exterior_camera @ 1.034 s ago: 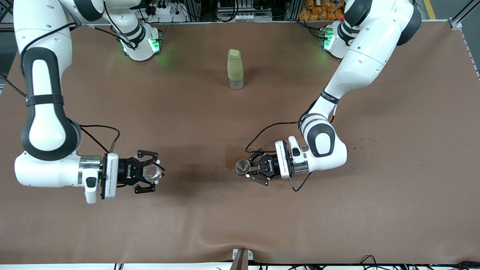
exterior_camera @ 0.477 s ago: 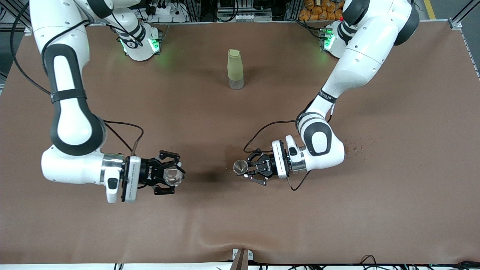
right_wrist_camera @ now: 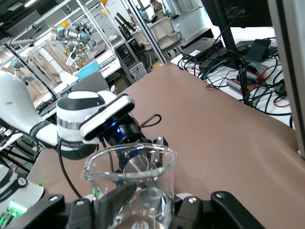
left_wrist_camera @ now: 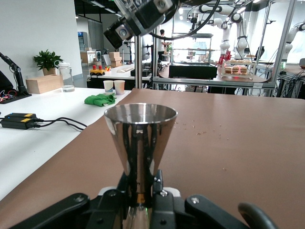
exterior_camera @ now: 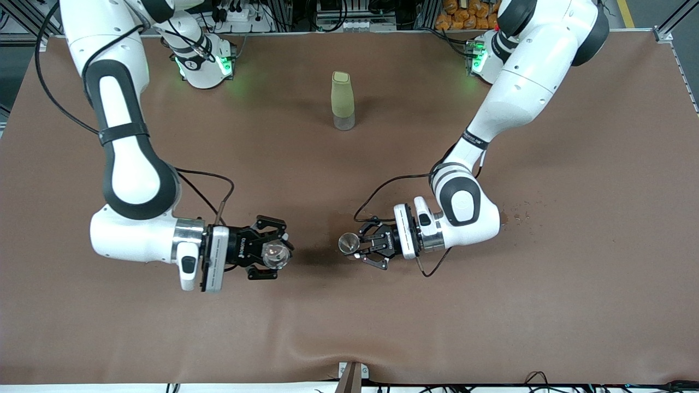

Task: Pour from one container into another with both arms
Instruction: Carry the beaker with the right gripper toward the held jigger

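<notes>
- The right gripper (exterior_camera: 276,254) hangs over the brown tabletop (exterior_camera: 573,284) at about 8 o'clock from the table's middle, jaws pinching an upright clear glass beaker (exterior_camera: 274,255).
- In the right wrist view the glass beaker (right_wrist_camera: 131,191) shows a pouring lip on its rim.
- White lettering runs along the right gripper's black body, too small to read with confidence.
- The left gripper (exterior_camera: 357,246) hangs over the tabletop's middle, at about 3 o'clock from the right gripper and well apart from it, jaws clamped on the stem of a steel cone cup (exterior_camera: 348,242).
- In the left wrist view the steel cone cup (left_wrist_camera: 140,143) stands upright, mouth up.
- A tall pale green bottle (exterior_camera: 342,100) with a clear base stands at 12 o'clock from the left gripper, nearer the arms' bases.
- Small crumbs (exterior_camera: 521,212) lie toward the left arm's end of the tabletop.
</notes>
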Available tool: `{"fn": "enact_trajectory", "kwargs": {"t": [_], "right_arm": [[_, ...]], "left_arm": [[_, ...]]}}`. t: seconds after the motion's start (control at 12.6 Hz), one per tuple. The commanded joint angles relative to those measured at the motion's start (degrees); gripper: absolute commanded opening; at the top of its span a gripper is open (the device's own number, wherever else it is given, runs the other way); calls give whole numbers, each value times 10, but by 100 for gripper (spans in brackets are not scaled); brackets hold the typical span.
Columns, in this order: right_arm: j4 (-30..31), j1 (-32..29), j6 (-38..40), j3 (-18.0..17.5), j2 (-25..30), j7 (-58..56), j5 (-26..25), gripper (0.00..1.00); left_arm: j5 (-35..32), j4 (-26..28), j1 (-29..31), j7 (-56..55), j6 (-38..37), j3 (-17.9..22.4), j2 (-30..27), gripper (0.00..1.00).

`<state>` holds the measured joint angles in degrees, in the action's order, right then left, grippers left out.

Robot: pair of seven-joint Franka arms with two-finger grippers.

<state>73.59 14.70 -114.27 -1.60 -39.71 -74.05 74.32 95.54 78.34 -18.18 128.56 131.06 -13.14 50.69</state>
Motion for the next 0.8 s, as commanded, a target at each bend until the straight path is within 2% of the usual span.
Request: {"fn": "enact_trajectory", "kwargs": {"t": [0.0, 0.72], "right_arm": [[10, 26, -26, 5, 4, 31, 38, 0], [27, 65, -46, 4, 8, 75, 59, 0]], "left_arm": [[-4, -13, -13, -10, 27, 4, 7, 0], [-9, -3, -12, -2, 27, 3, 1, 0]]}}
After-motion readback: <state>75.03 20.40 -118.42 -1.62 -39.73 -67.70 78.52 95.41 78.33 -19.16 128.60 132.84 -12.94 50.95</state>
